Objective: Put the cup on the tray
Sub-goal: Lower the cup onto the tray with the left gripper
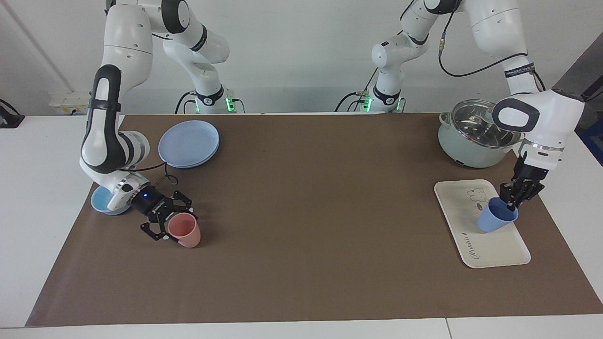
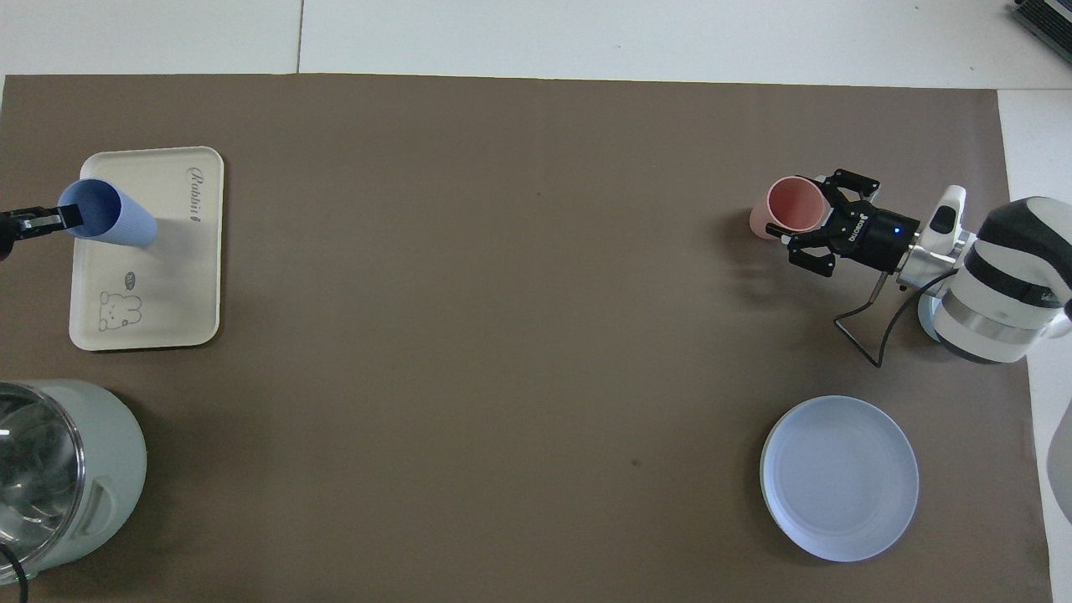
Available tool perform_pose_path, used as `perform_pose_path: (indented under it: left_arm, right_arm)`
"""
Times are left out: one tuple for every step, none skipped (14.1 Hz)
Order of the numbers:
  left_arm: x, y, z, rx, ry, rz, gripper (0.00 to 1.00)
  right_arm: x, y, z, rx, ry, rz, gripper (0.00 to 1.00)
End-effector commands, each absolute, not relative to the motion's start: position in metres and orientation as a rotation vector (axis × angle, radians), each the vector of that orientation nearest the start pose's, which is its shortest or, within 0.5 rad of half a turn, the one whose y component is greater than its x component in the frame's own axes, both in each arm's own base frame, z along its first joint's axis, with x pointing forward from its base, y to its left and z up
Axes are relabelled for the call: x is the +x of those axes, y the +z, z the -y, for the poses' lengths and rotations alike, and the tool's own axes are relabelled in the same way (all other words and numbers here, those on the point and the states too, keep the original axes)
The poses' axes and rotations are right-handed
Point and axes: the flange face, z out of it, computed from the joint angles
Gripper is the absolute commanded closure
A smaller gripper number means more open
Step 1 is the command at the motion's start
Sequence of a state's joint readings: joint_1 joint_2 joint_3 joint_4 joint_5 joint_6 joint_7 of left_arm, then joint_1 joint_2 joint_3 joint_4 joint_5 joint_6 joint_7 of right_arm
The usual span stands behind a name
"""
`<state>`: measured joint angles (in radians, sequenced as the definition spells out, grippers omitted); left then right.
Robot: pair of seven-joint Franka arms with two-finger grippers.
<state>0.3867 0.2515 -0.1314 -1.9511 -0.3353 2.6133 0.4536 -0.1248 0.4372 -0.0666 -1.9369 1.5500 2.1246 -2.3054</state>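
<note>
Now left end effector (image 1: 513, 201) grips cup (image 1: 494, 220) on tray (image 1: 454, 207); right clamps pink cup (image 1: 184, 230)

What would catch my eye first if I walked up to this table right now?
Probably the two cups, the blue one gripped at the rim, the pink one around its sides. The left gripper holds the blue cup upright on the cream tray, at the left arm's end of the table beside a lidded pot. At the other end, the right gripper holds a pink cup on the brown mat.
</note>
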Motion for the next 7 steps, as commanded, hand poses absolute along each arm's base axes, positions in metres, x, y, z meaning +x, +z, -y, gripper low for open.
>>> perform_pose_path:
  left_arm:
    - [0.624,0.407,-0.174,-3.125,-0.79,0.087,0.16]
    - [0.628,0.414,-0.176,-3.121,-0.805,0.09,0.0]
    - [0.631,0.424,-0.177,-3.116,-0.825,0.09,0.0]
    - [0.635,0.432,-0.175,-3.13,-0.816,0.081,0.0]
    - [0.642,0.444,-0.159,-3.17,-0.782,0.033,0.0]
    - [0.647,0.461,-0.15,-3.219,-0.722,0.005,0.0]
    - [0.65,0.48,-0.145,-3.258,-0.664,-0.041,0.0]
  right_arm:
    - [0.625,0.268,0.072,-1.994,-1.342,1.116,0.0]
    - [0.625,0.269,0.074,-1.985,-1.346,1.111,0.0]
    - [0.625,0.274,0.074,-1.977,-1.354,1.112,0.0]
    - [0.625,0.283,0.073,-1.976,-1.363,1.121,0.0]
    - [0.626,0.293,0.074,-1.977,-1.371,1.111,0.0]
    - [0.625,0.303,0.073,-1.984,-1.36,1.08,0.0]
    - [0.62,0.319,0.069,-1.997,-1.351,1.047,0.0]
